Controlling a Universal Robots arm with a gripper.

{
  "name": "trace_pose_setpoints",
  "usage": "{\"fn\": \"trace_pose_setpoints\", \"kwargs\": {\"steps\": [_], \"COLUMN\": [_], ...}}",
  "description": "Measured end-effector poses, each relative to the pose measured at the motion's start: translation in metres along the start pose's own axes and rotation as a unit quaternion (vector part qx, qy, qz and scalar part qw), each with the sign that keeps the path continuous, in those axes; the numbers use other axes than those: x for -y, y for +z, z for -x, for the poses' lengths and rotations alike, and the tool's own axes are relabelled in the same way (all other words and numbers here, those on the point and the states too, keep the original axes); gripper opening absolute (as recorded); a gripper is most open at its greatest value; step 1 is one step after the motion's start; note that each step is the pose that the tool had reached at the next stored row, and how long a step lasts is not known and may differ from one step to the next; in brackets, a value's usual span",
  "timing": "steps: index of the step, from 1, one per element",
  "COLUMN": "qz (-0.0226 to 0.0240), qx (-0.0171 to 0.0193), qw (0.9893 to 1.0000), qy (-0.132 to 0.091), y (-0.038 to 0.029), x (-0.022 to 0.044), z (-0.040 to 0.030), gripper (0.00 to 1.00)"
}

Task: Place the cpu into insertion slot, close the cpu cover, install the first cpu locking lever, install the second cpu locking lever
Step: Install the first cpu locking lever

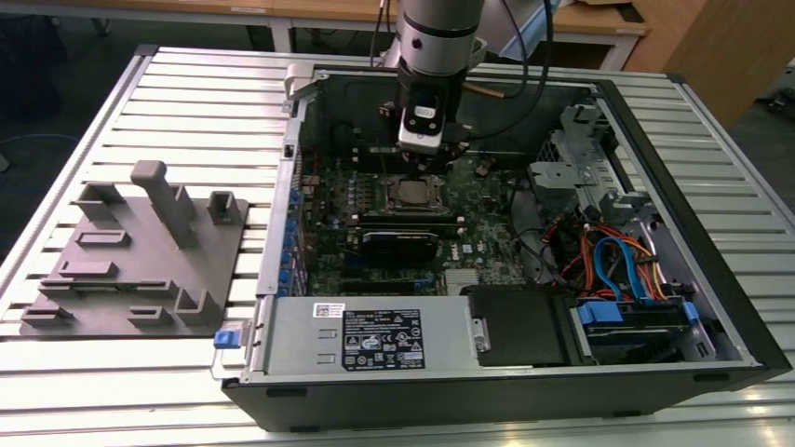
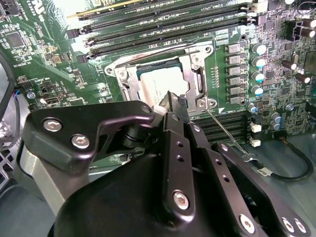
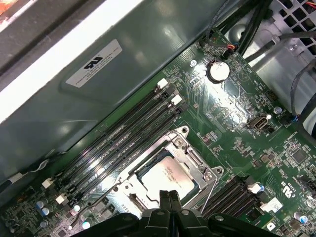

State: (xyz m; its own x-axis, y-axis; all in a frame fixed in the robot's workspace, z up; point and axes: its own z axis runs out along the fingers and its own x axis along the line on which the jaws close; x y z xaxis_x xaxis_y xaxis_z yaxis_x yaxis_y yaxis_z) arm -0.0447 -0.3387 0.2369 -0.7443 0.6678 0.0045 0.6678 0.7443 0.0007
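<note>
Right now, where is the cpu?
The cpu lies in the insertion slot, mid-motherboard, beside the black memory slots, with the gripper right above its edge in both wrist views.

No print on the label [image 1: 383,339] of the power supply [image 1: 298,340] is legible.

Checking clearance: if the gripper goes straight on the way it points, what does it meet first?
Probably the cpu, near its edge; depth is unclear, so the gripper might touch the cpu cover frame first.
</note>
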Motion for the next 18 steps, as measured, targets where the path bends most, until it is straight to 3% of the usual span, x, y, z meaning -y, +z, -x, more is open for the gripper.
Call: {"fn": "trace_pose_setpoints", "kwargs": {"steps": [8,11,14,18], "qz": [0.0,0.0,-0.0001,-0.0001], "qx": [0.0,-0.0001,-0.0001,-0.0003], "qw": [1.0,0.9998,0.999,0.9971], "qy": [-0.002,-0.02,-0.045,-0.077], "y": [0.0,0.0,0.0,0.0], "x": [0.0,0.0,0.0,0.0], "z": [0.0,0.0,0.0,0.0], "gripper": [0.1,0.1,0.1,0.1]}}
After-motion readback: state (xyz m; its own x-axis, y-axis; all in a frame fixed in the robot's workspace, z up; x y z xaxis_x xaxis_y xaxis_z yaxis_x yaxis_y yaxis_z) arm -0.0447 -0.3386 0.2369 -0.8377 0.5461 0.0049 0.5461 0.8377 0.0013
